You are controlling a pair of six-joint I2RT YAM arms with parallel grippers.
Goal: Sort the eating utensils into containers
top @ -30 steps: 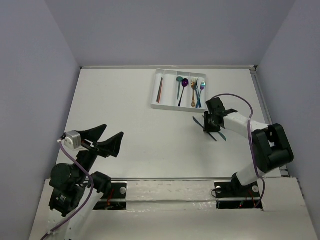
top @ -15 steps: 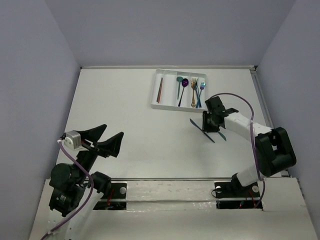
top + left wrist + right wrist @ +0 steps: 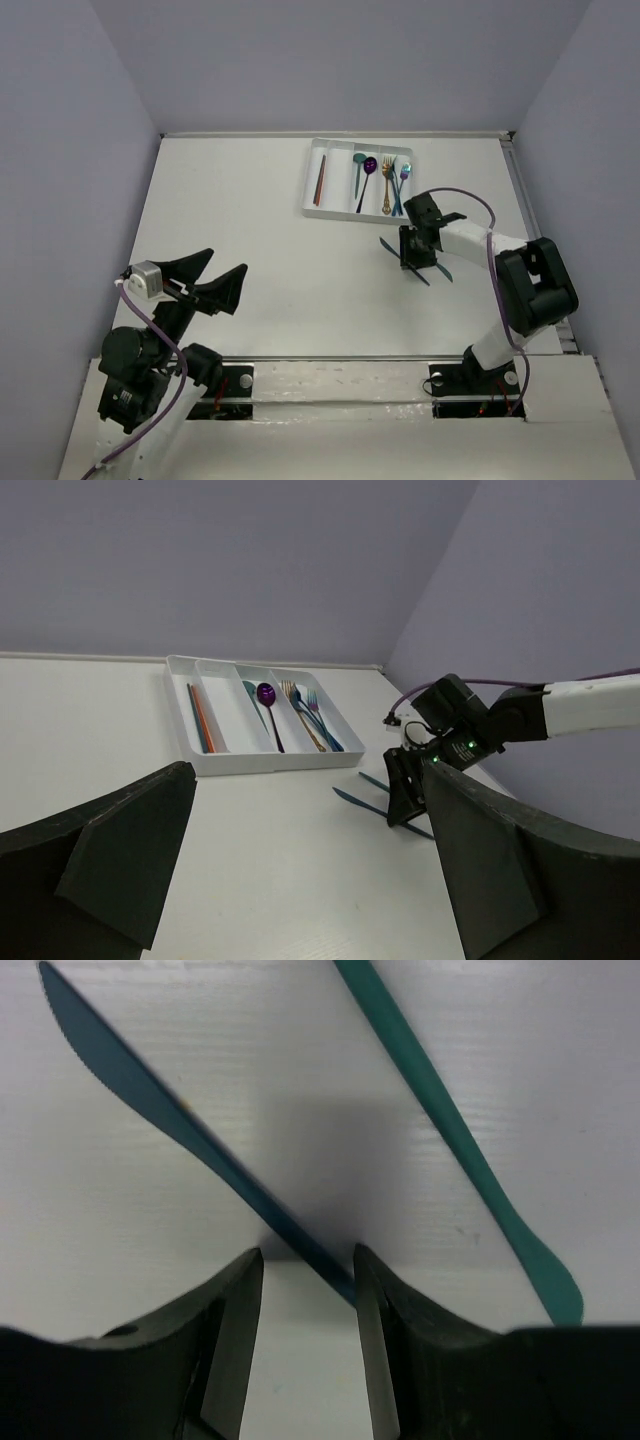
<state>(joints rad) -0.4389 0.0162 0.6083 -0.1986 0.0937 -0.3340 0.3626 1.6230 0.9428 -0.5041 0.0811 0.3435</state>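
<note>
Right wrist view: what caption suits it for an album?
Open right gripper straddling a blue knife on the white table, a teal utensil beside it.

White table (image 3: 250,220) — lilac walls (image 3: 330,60)

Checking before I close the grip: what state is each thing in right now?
Right gripper: open, fingers astride the blue knife.
Left gripper: open, empty.
Blue knife: flat on the table, not clamped.
Teal utensil: flat on the table, loose.
Tray: holding chopsticks, spoons and forks.
</note>
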